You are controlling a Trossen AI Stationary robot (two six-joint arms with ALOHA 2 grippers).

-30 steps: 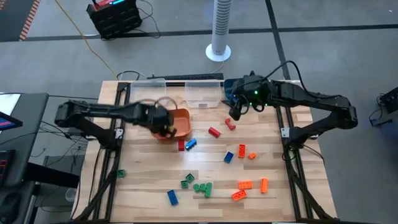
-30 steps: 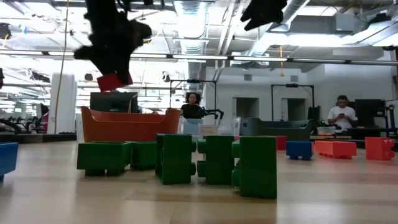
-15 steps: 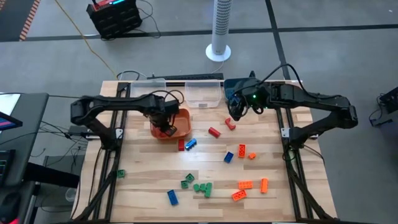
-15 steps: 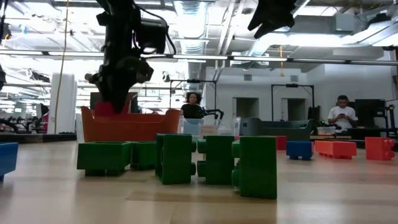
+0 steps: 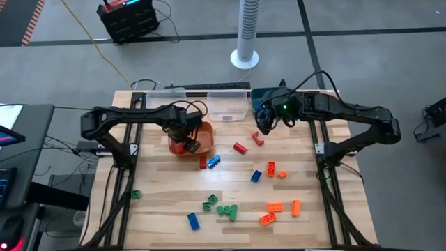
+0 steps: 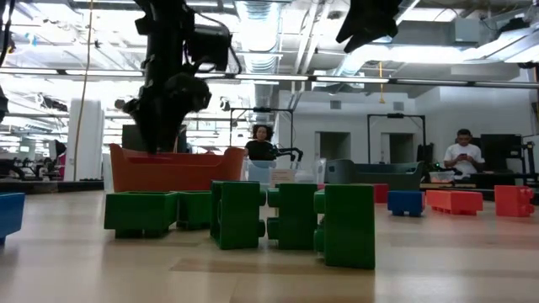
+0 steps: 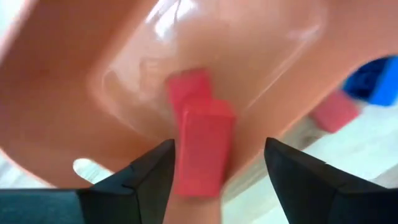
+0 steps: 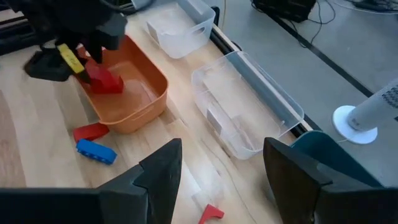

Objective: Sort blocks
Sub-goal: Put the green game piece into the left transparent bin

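Observation:
My left gripper (image 5: 188,143) (image 7: 217,152) is open and low inside the orange bin (image 5: 207,131). A red block (image 7: 202,152) (image 8: 106,81) stands between its fingers on the bin's floor. My right gripper (image 5: 260,130) (image 8: 221,152) hovers open, holding nothing, above the table's far part, over a red block (image 5: 258,139). Other blocks lie loose on the table: red (image 5: 240,148), red and blue (image 5: 214,161) beside the bin, orange (image 5: 274,207), green (image 5: 226,211) (image 6: 290,215), and blue (image 5: 193,221). My left gripper: the red block (image 7: 202,152) sits between the open fingers with a clear gap to one finger (image 7: 298,171). Whether its other side touches the other finger (image 7: 152,171) I cannot tell. The block rests inside the orange bin.
Two clear bins (image 5: 227,104) (image 5: 167,97) and a teal bin (image 8: 317,149) stand along the far edge. A black fixture lies behind them. Bare wood shows near the left and near edges. People and equipment are in the room beyond the table.
My left gripper came down from above the orange bin's rim into the bin, moving slightly toward the table's right. The red block it carried above the rim is now down inside the bin. My right arm moved only a little.

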